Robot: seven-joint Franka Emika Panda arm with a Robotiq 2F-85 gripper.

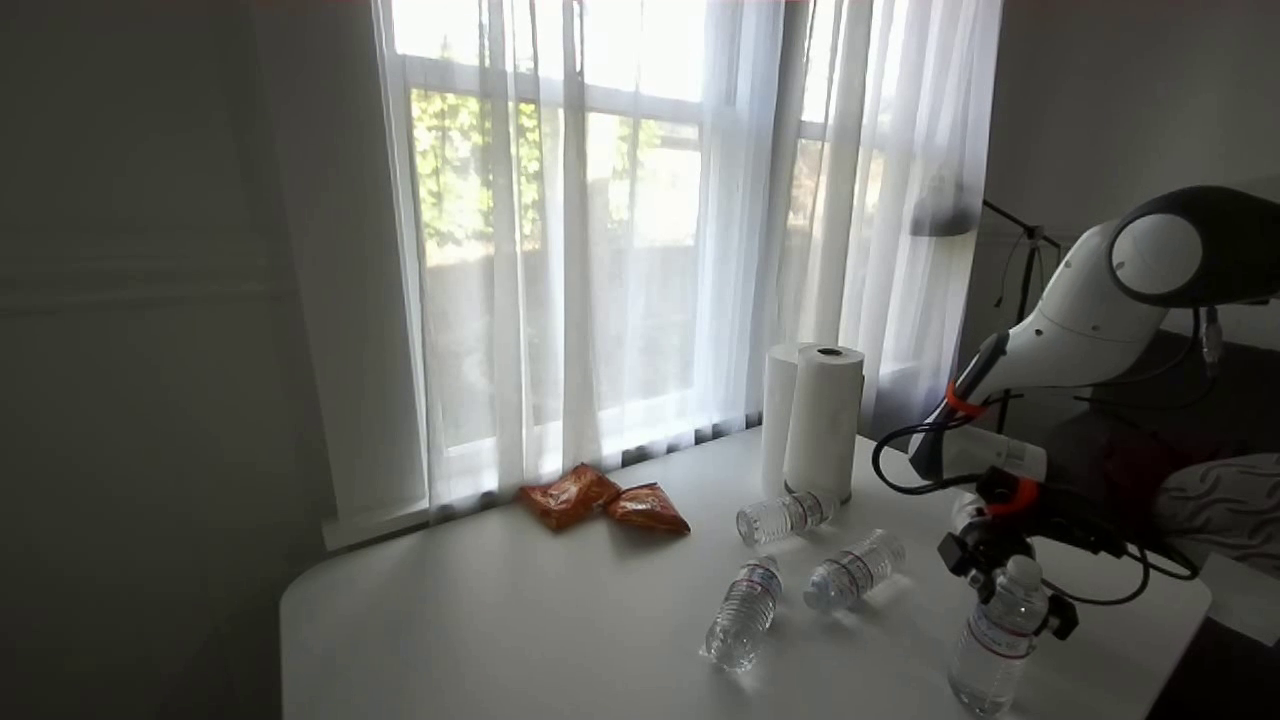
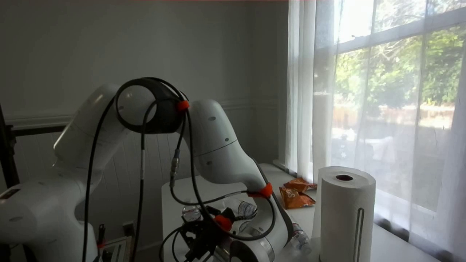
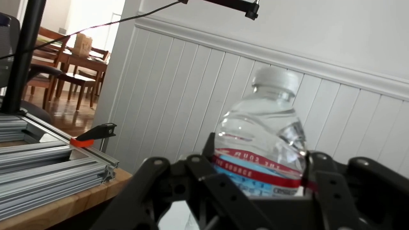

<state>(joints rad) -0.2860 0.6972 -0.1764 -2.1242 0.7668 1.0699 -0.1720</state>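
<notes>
In an exterior view, the black two-finger gripper (image 1: 1022, 598) on the white robot arm (image 1: 1085, 310) has a clear plastic bottle w/ white cap (image 1: 985, 672) clamped btwn its fingers (image 1: 1060, 617), one per side, approx. at the top edge of its red-&-blue label (image 1: 1000, 635); opening = bottle's width. Bottle's cap up, slightly tilted in frame, at the rt part of the white tabletop (image 1: 480, 640); can't tell if its base touches. Three more clear plastic bottles (image 1: 745, 615) lie on their sides nearby. Further back: two orange foil snack bags (image 1: 575, 495) & one white paper-towel roll (image 1: 825, 430).

In an exterior view, arm & black cables (image 2: 192, 156) block the grip: fingertips hidden, so can't tell the hold from there. Bits of clear bottles show past the cables; unclear which is the held one.

Wrist view: both fingers touch the bottle at label height, cap up. Behind it, white panelled wall (image 3: 179, 89); lower L, silver aluminium frame (image 3: 48, 185) on a wooden board (image 3: 105, 188).
</notes>
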